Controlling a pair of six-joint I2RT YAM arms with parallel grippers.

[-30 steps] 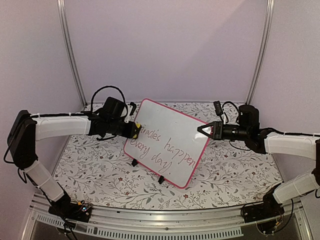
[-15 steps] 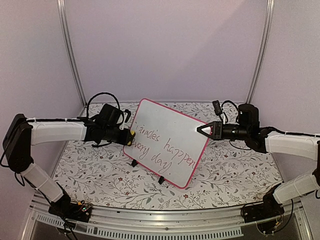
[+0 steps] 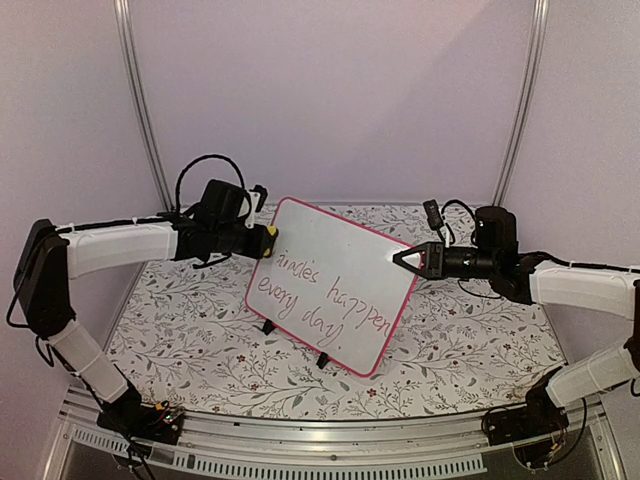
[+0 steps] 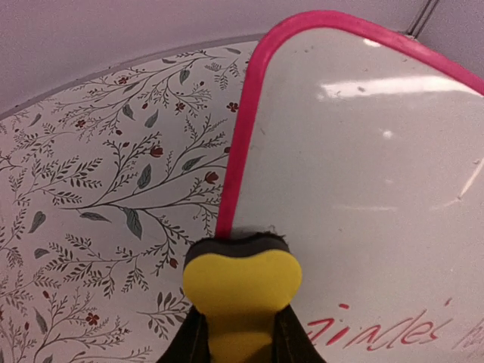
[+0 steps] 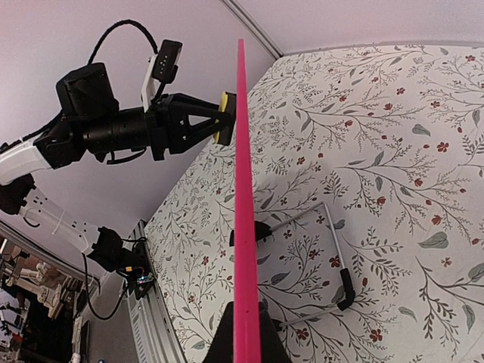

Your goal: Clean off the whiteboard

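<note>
The whiteboard (image 3: 335, 283) stands tilted on two black clip feet in the middle of the floral table, pink-framed, with red handwriting across its lower half. My left gripper (image 3: 262, 238) is shut on a yellow eraser (image 4: 240, 291) with a black felt edge. The felt presses the board's left edge near the top left corner, just above the first red word (image 4: 378, 333). My right gripper (image 3: 402, 258) is shut on the board's right edge. In the right wrist view the pink frame (image 5: 245, 227) runs edge-on between its fingers, and the left gripper (image 5: 215, 119) shows beyond it.
The board's wire stand (image 5: 333, 242) and a black clip foot (image 5: 259, 231) rest on the floral table cover (image 3: 200, 330). Metal posts (image 3: 140, 100) stand at the back corners before a plain wall. An aluminium rail (image 3: 330, 445) runs along the near edge.
My left gripper with the eraser moved slightly lower on the board, then rose to the board's upper left edge. The right gripper and the board have stayed put.
</note>
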